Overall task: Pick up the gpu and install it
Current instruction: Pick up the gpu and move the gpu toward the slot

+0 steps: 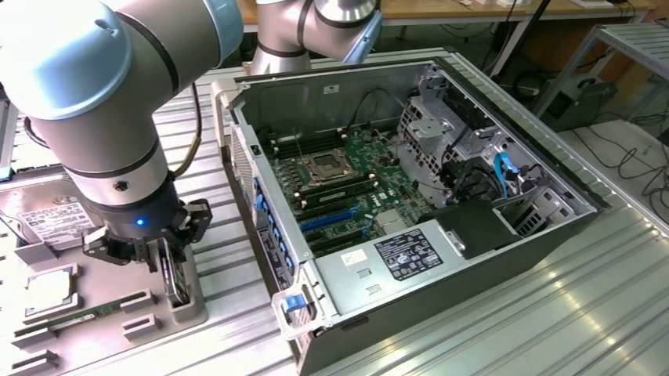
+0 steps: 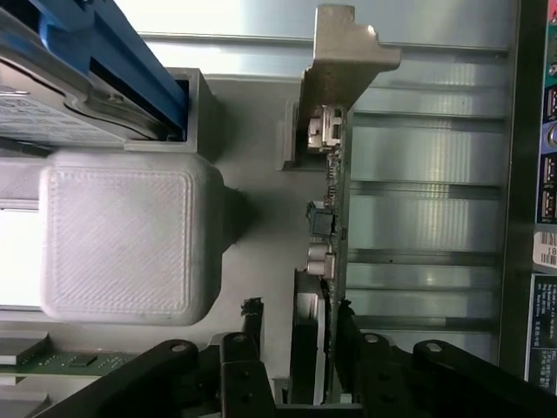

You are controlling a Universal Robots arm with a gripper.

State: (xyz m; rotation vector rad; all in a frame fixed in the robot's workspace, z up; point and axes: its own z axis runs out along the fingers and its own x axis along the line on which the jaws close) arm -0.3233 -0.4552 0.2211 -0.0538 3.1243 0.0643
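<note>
Standing on its long edge in a slot of the grey holder, the gpu sits at the exterior view's left, beside the open computer case but not touching it. Both rest on the ribbed metal tabletop.

Seen edge-on in the wrist view, the gpu is a thin green board with small black and silver parts along it. It has a dark shroud on one face near the hand and a silver metal bracket with a bent tab at the far end.

The arm bends over from above, its wrist pointing straight down at the holder, a blue light glowing on it. The hand straddles the card's upper edge.

In the wrist view the hand has its fingers spread to either side of the card. One lies close against the board side. The other stands off the shroud with a gap showing, so nothing is pinched yet.
</note>
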